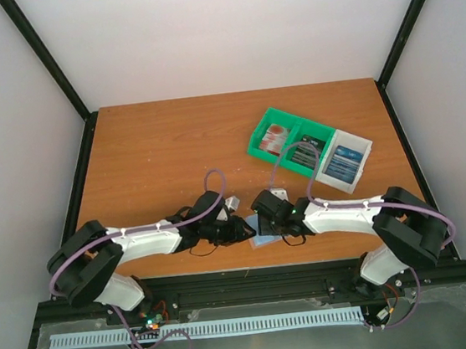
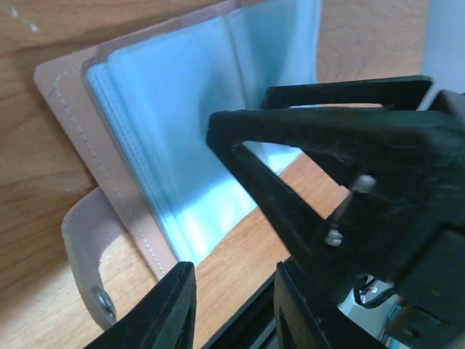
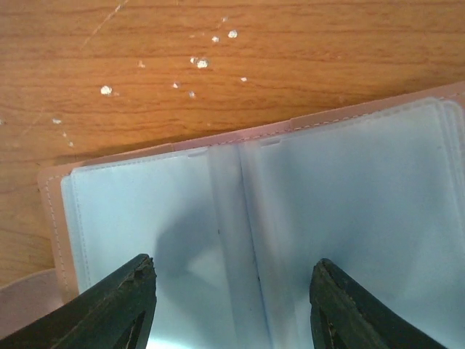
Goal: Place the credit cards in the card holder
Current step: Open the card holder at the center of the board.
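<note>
The card holder (image 1: 264, 238) lies open near the table's front edge, between both grippers. Its tan-pink cover (image 2: 69, 123) and grey-blue clear sleeves (image 2: 182, 109) fill most of the right wrist view. My left gripper (image 2: 234, 270) hangs open just past the holder's near corner, with only bare wood between its fingers. My right gripper (image 3: 232, 262) is open above the holder (image 3: 349, 203), its fingers straddling the centre fold and touching nothing. The credit cards sit in a tray at the back right: red-and-white (image 1: 277, 137), dark (image 1: 304, 154) and blue (image 1: 344, 162).
The green tray (image 1: 252, 148) with its white end section (image 1: 365, 144) stands at an angle at the back right. The holder's snap strap (image 2: 91, 240) sticks out on the wood. The right gripper's black body (image 2: 378, 160) looms close in the left wrist view.
</note>
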`<act>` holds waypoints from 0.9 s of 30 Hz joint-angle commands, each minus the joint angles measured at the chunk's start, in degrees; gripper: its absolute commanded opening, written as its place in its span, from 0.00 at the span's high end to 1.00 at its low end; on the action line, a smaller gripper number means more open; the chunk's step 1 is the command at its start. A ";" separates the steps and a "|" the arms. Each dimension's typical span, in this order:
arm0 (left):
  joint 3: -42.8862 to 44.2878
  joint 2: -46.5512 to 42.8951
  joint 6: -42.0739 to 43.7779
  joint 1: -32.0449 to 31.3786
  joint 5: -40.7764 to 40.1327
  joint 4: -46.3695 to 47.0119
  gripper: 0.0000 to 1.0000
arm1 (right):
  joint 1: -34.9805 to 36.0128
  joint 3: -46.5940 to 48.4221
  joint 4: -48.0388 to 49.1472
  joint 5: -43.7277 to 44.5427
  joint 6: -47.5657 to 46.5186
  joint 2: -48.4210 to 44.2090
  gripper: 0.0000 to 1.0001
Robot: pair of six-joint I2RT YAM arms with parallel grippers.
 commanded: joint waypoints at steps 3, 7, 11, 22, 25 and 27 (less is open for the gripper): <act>0.62 3.78 -1.56 -0.74 -1.97 1.83 0.69 | 0.10 -3.86 -0.11 -3.33 9.16 -1.90 0.42; 0.73 5.86 -1.25 -0.73 -7.06 -2.07 0.71 | -0.22 -4.64 -0.56 -2.95 9.45 -5.62 0.42; 1.46 7.76 -0.39 -0.73 -10.19 -4.88 0.72 | -1.79 -3.35 -2.84 -3.43 6.43 -8.72 0.42; 4.71 6.17 2.54 -0.58 -14.01 -9.71 0.72 | -7.88 4.97 -11.56 -4.95 -7.93 -13.74 0.41; 5.74 5.10 4.37 -0.03 -14.76 -11.59 0.72 | -13.28 9.81 -14.20 -5.94 -15.97 -14.15 0.41; 6.53 4.80 6.45 0.52 -14.82 -12.47 0.71 | -17.93 14.45 -16.17 -7.25 -21.78 -12.97 0.42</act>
